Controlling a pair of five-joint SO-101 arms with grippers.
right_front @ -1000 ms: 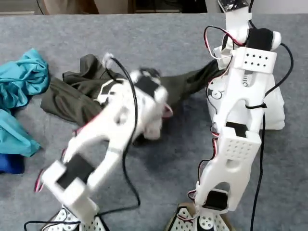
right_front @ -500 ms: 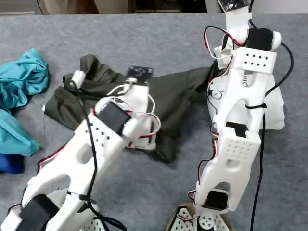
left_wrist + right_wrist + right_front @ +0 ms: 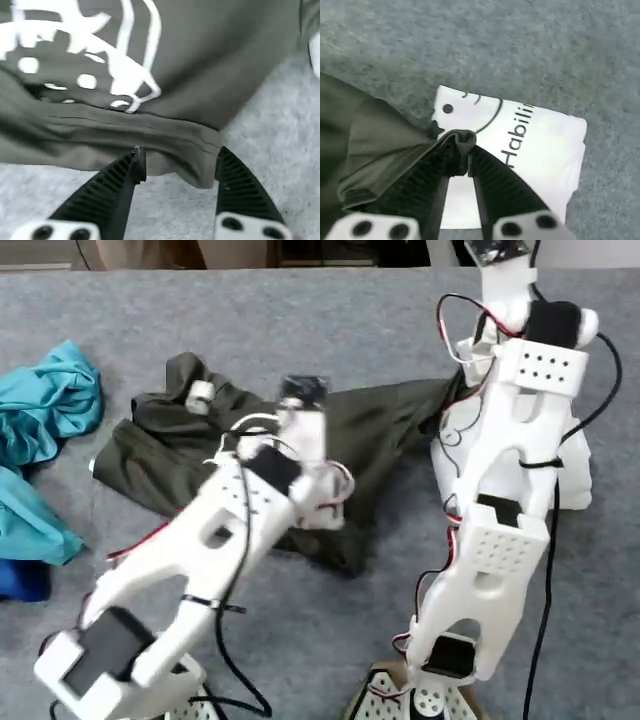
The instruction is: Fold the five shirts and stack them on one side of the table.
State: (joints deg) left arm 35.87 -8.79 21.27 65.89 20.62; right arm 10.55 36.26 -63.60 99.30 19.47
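Observation:
A dark olive shirt (image 3: 385,425) with a white print (image 3: 120,65) lies spread across the middle of the table. My left gripper (image 3: 177,167) is open just above its hem (image 3: 165,135), one finger on each side of a stretch of the edge, and the left arm (image 3: 250,510) crosses over the shirt. My right gripper (image 3: 465,145) is shut on the shirt's right corner (image 3: 385,145), held above a folded white shirt (image 3: 535,145). In the high view that white shirt (image 3: 577,475) lies under the right arm (image 3: 520,440).
Crumpled teal shirts (image 3: 40,415) lie at the table's left edge, with a blue one (image 3: 20,580) below them. Bare grey table (image 3: 330,320) stretches behind the olive shirt and in front of it near the arm bases.
The left arm shifted a little over the olive shirt and now hangs over its near hem. The shirt has been drawn out flatter. The right arm shifted slightly right, still holding the corner.

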